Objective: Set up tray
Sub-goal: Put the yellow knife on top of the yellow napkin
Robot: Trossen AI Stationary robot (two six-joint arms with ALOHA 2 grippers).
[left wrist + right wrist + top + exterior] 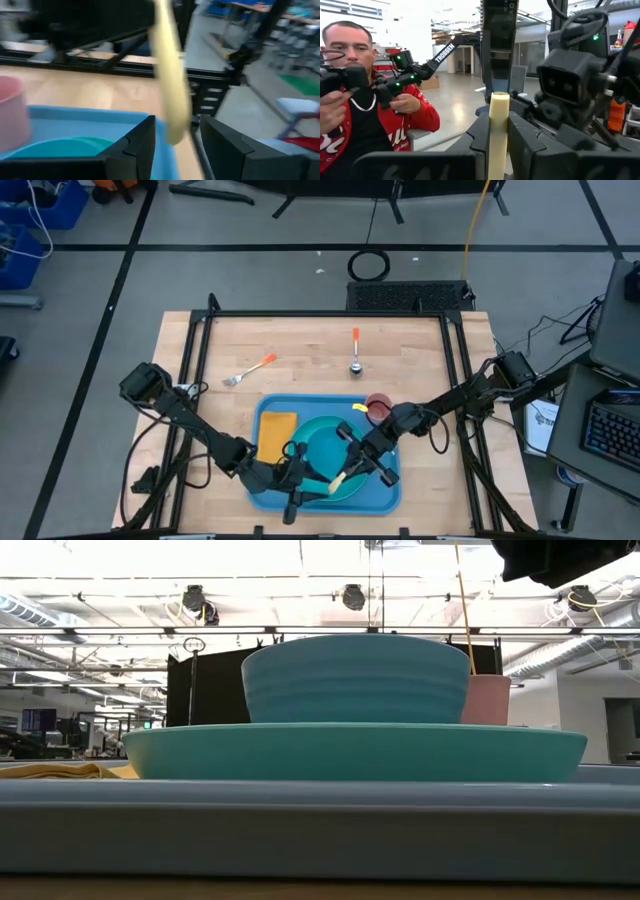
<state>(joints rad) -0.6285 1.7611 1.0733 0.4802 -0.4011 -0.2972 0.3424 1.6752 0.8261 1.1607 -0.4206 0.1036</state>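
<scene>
The tray lies on the wooden surface near its front edge, and everything else is placed from it. On the tray rests a teal plate, with a teal bowl standing on the plate in the low view. A yellow napkin lies flat on the tray's left part, just beside the plate. A pink cup stands at the tray's back right corner.

Both arms reach over the tray's front half. The right hand is clenched on a pale yellow utensil handle, which stands up between its fingers in the right wrist view. The left hand is above the tray's front, its fingers spread apart on either side of that same handle's end; whether they touch it I cannot tell.

Behind the tray, well apart from it on the bare surface, lie an orange-handled fork and an orange-handled spoon. A person in a red jacket sits beyond the surface.
</scene>
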